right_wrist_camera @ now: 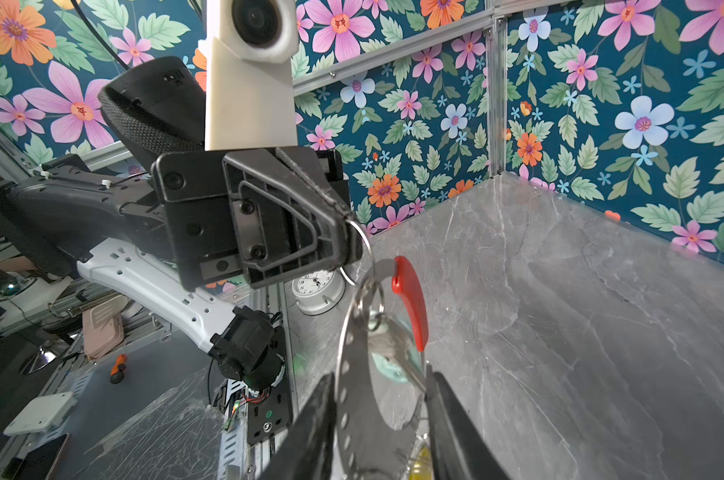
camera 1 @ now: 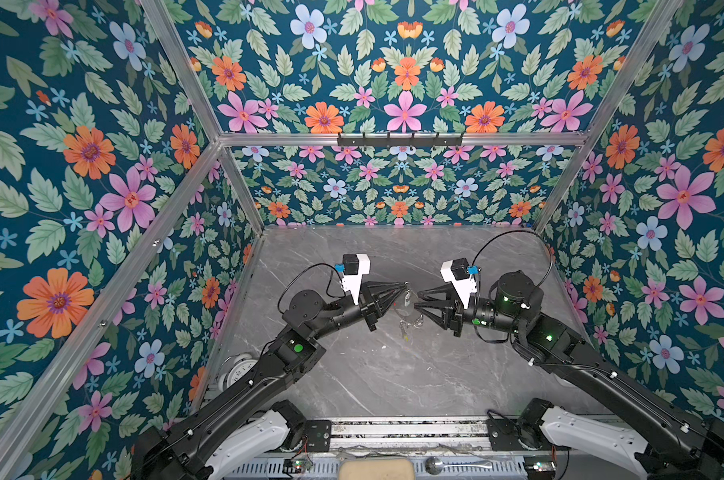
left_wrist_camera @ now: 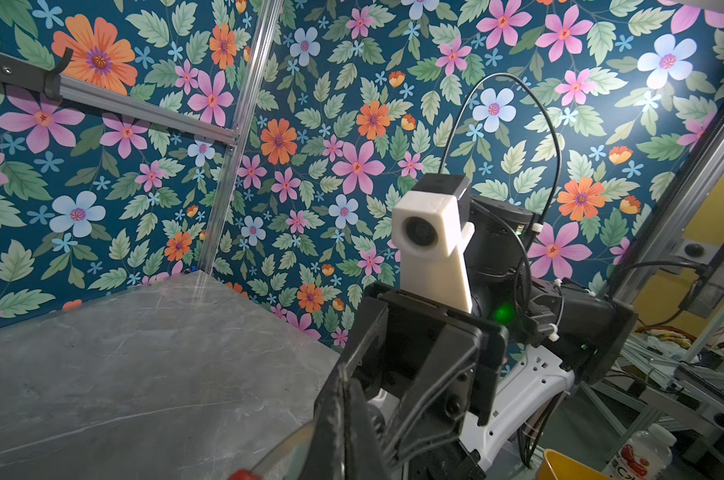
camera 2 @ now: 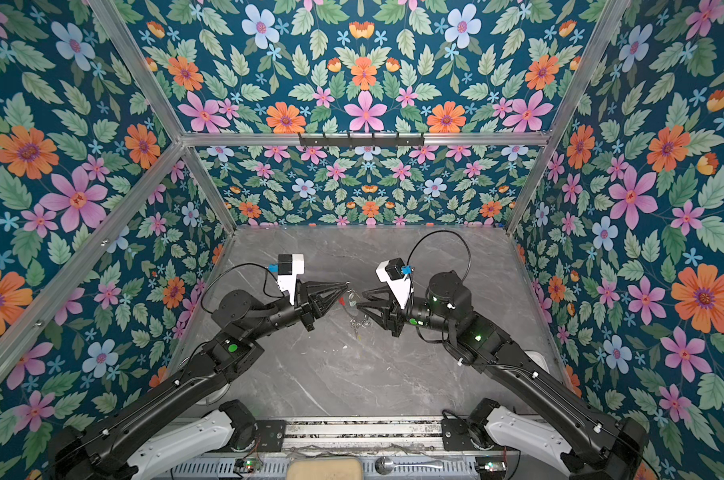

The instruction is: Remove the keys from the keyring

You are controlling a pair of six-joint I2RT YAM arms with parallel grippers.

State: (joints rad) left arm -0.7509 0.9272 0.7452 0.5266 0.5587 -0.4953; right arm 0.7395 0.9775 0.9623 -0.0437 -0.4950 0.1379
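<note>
The keyring (right_wrist_camera: 352,374), a dark grey hoop with a red section (right_wrist_camera: 412,299), hangs above the marble table between both grippers (camera 1: 406,303) (camera 2: 352,301). My left gripper (camera 1: 406,286) (left_wrist_camera: 343,395) is shut on its top rim, where a small silver ring (right_wrist_camera: 364,249) loops at the fingertip. My right gripper (right_wrist_camera: 383,428) (camera 1: 416,301) straddles the hoop, a finger (right_wrist_camera: 314,428) against each side. A silver key with a pale tag (right_wrist_camera: 393,357) lies across the hoop and touches the other finger (right_wrist_camera: 455,428). A yellow tag (right_wrist_camera: 420,461) shows below. More keys (camera 1: 403,328) dangle underneath.
A white alarm clock (camera 1: 239,368) (right_wrist_camera: 316,291) sits at the table's front left corner. A black hook rail (camera 1: 399,139) runs along the back wall. A beige pad (camera 1: 376,469) and a spoon (camera 1: 435,463) lie on the frame in front of the table (camera 1: 372,374).
</note>
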